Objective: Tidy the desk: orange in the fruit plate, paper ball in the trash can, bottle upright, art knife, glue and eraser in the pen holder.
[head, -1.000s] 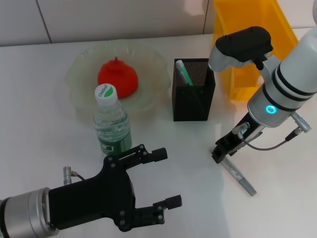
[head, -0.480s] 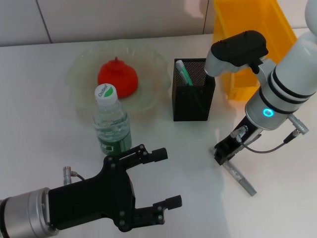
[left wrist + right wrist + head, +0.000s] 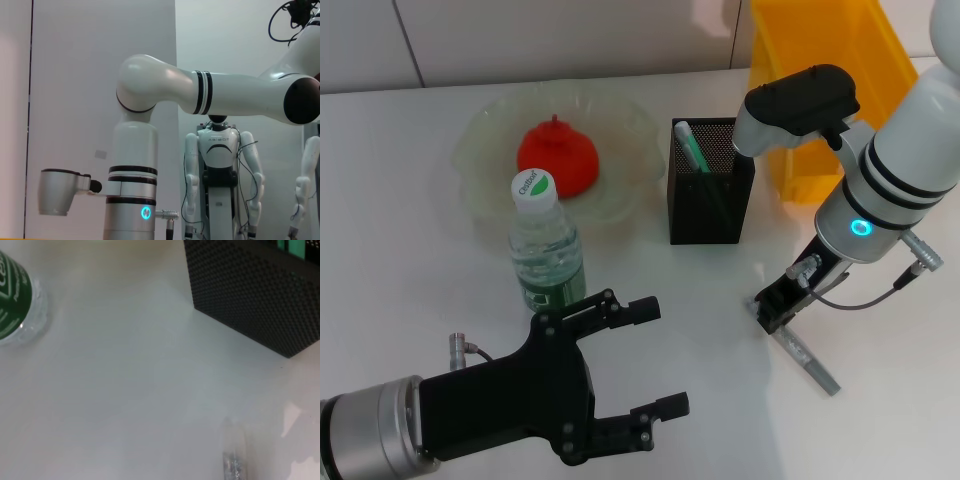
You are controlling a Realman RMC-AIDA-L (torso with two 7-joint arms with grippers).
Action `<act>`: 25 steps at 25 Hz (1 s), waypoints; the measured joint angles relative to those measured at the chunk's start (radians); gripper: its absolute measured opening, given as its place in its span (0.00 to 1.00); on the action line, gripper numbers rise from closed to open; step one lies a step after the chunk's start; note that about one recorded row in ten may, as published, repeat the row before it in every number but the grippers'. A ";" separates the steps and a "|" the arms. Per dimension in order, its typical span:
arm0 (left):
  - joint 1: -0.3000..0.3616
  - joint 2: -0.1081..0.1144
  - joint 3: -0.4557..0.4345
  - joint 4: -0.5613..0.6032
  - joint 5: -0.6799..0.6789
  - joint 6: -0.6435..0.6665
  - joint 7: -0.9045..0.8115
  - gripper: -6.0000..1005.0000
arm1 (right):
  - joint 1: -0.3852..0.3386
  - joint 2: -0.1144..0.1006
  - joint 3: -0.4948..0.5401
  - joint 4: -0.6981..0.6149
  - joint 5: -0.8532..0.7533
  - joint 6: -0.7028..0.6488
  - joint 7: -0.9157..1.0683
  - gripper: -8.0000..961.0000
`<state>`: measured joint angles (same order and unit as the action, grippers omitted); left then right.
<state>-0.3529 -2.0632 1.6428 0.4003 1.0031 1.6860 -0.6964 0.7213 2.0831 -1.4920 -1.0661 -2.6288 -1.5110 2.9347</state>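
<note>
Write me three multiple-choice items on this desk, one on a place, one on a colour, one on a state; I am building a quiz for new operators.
1. Where does the grey knife lie?
A. in the holder
B. on the table by the right gripper
C. on the plate

2. What colour is the bottle cap?
A. red
B. white and green
C. yellow

3. How does the bottle stand?
A. upright
B. on its side
C. upside down

Answers: 1 B, it lies flat on the table under the right gripper, apart from the holder. 2 B, the head view shows the cap. 3 A, cap on top.
</note>
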 joint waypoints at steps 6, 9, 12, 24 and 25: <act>0.000 0.000 0.000 0.000 0.000 0.000 0.000 0.78 | -0.007 0.000 -0.002 -0.031 -0.001 -0.013 -0.007 0.15; 0.004 0.000 0.000 0.000 0.000 0.000 0.000 0.78 | -0.025 0.000 0.002 -0.082 0.000 -0.031 -0.007 0.15; 0.006 0.000 0.000 0.000 0.000 0.000 0.000 0.78 | -0.060 -0.001 0.020 -0.187 0.002 -0.067 -0.007 0.14; 0.004 -0.001 0.000 0.000 0.000 0.000 0.000 0.78 | -0.203 -0.001 0.306 -0.641 0.220 -0.216 -0.134 0.13; 0.002 -0.001 0.000 0.000 0.000 0.000 0.000 0.78 | -0.203 -0.001 0.306 -0.641 0.220 -0.216 -0.134 0.13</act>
<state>-0.3512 -2.0645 1.6429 0.4004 1.0033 1.6857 -0.6964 0.5179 2.0817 -1.1861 -1.7071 -2.4090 -1.7266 2.8009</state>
